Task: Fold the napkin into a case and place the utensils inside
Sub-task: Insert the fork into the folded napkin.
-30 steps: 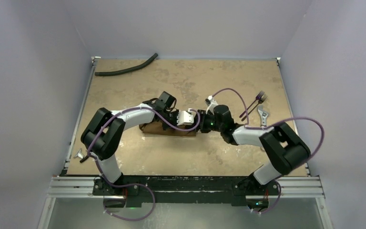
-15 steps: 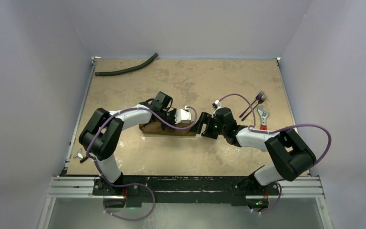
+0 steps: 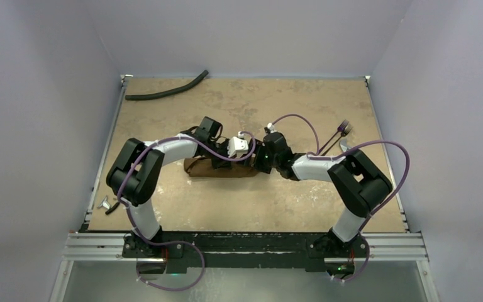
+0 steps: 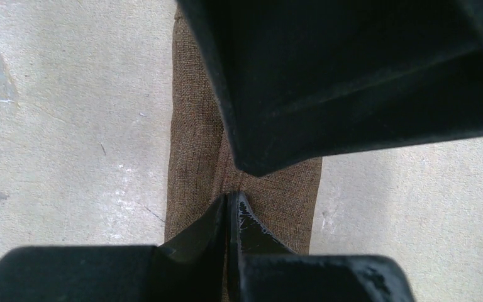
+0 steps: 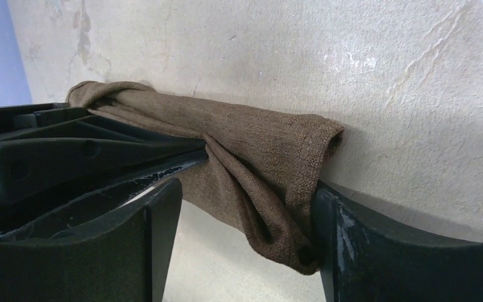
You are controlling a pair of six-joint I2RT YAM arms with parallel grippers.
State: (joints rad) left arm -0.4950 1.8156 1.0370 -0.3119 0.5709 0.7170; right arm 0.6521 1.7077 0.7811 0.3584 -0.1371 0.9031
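The brown napkin (image 3: pixel 210 168) lies as a narrow folded strip at mid-table. In the left wrist view the napkin (image 4: pixel 195 145) runs lengthwise under my left gripper (image 4: pixel 229 204), whose fingers are shut and pinch a crease in the cloth. My left gripper (image 3: pixel 245 161) sits over the strip's right part. My right gripper (image 3: pixel 259 163) is open, and its jaws straddle the napkin's right end (image 5: pixel 258 145). The right finger (image 5: pixel 352 245) touches the cloth end. The right gripper (image 5: pixel 245 207) holds nothing. The dark utensils, fork (image 3: pixel 343 128) included, lie at the far right.
A long black curved hose (image 3: pixel 166 92) lies at the far left corner. A small metal piece (image 3: pixel 107 204) sits at the table's left edge. A silvery tool (image 3: pixel 344 146) shows partly behind the right arm's purple cable. Walls close in on three sides.
My right gripper has moved left and away from the arm bases, onto the napkin's right end. My left gripper has shifted slightly left, still on the cloth.
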